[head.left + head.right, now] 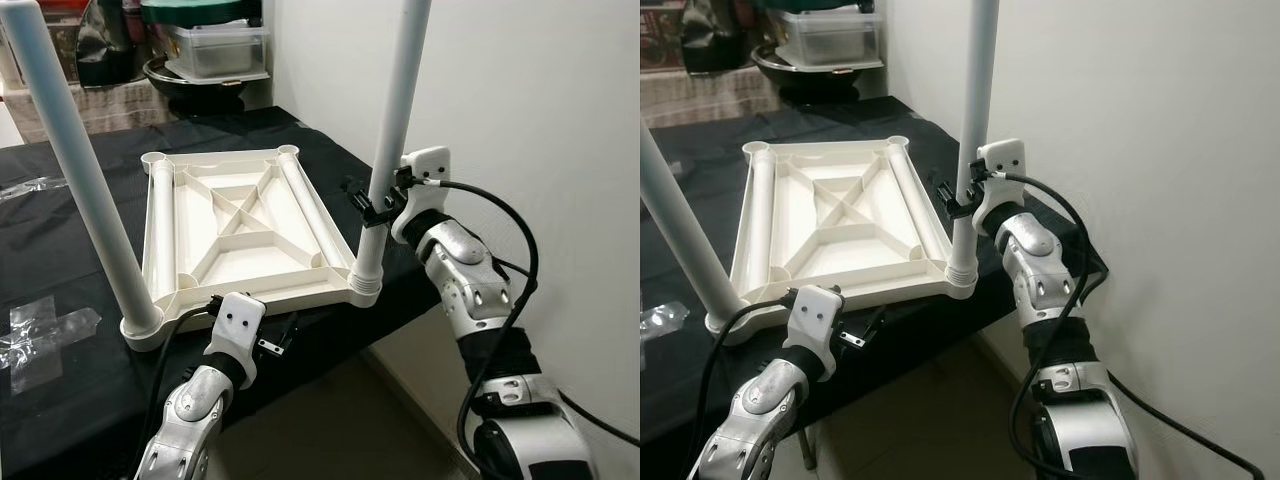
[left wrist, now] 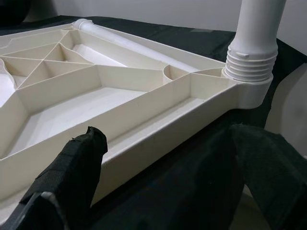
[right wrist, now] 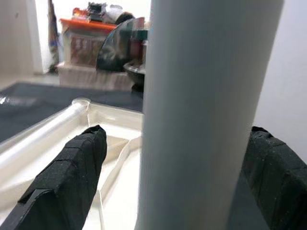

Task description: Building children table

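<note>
**Right gripper around the corner leg**

Nearest, the left gripper [image 1: 272, 345] hangs released just before the near edge of the upturned white tabletop [image 1: 235, 225], which lies on the black-covered table [image 1: 60, 250]. The right gripper [image 1: 368, 205] brackets the upright right-hand leg [image 1: 392, 130]; whether it pinches cannot be told. Another leg [image 1: 75, 170] stands at the left corner.

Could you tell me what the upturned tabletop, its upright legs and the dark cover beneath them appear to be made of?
Cream ribbed tabletop: likely moulded plastic, smooth with a slight sheen. Pale round right leg: apparently the same plastic, with a threaded collar at its base. Black table cover: looks like thin creased fabric or sheeting; unclear which.
</note>
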### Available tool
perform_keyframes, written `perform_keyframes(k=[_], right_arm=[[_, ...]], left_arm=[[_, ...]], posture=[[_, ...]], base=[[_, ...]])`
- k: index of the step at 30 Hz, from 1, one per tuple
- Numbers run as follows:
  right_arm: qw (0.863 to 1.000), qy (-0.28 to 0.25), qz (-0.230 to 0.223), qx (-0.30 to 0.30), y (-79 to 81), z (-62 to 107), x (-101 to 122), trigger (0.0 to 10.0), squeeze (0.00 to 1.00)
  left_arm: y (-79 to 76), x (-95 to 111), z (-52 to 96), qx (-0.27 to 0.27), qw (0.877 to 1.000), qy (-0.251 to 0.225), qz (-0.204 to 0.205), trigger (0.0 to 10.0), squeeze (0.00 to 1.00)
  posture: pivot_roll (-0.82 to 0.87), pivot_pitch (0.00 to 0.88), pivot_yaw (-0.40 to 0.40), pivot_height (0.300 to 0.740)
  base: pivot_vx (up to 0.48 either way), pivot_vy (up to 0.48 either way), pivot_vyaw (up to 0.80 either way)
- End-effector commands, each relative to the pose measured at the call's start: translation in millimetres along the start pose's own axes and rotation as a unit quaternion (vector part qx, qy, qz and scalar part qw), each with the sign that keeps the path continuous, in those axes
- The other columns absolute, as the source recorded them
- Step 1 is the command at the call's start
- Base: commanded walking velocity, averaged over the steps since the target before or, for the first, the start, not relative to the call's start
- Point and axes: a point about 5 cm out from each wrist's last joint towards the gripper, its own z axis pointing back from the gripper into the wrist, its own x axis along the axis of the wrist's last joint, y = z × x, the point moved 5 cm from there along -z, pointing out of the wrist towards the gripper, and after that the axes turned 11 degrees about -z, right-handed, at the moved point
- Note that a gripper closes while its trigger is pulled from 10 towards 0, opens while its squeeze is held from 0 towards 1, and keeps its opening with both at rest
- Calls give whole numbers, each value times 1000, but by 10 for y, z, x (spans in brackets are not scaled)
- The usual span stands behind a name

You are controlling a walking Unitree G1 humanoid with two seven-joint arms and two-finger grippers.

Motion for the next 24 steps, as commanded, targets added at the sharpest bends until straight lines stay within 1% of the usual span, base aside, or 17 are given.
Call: perform_keyframes(k=[1,2,3,4,5,9,10,14,16,24], right_arm=[[1000,1,9,13,-29,-9,26,10000,0],[1000,1,9,13,-29,-9,26,10000,0],[999,11,9,33,-30,-17,23,10000,0],[999,11,9,33,-30,-17,23,10000,0],[997,29,6,65,-34,-40,16,10000,0],[997,38,3,73,-42,-51,5,10000,0],[996,47,-5,80,-55,-69,-5,10000,0],[995,52,-11,84,-63,-81,-11,10000,0],[994,59,-23,87,-99,-108,-13,10000,0],[991,73,-28,108,-123,-113,-19,10000,0]], left_arm=[[-22,-24,0,-5,1000,3,-3,10000,0],[-22,-24,0,-5,1000,3,-3,10000,0],[-22,-25,2,-6,1000,3,-4,10000,0],[-22,-25,2,-6,1000,3,-4,10000,0],[-22,-22,-2,-8,1000,2,-5,10000,0],[-22,-20,-5,-8,1000,2,-5,10000,0],[-22,-19,-4,-7,1000,2,-5,10000,0],[-22,-19,-4,-6,1000,2,-5,10000,0],[-27,-23,8,-6,1000,3,-5,10000,0],[-15,-25,14,-4,1000,4,-5,10000,0]], posture=[[-11,0,-92,740],[-11,0,-92,740],[-13,0,-89,740],[-13,0,-89,740],[-12,0,-90,740],[-12,0,-90,740],[-5,0,-98,740],[-5,0,-98,740],[5,0,-104,740],[10,0,-107,740]], base=[[0,0,0],[0,0,0],[0,0,0],[0,0,0],[0,0,0],[0,0,0],[0,0,0],[0,0,0],[0,0,0],[0,0,0]])
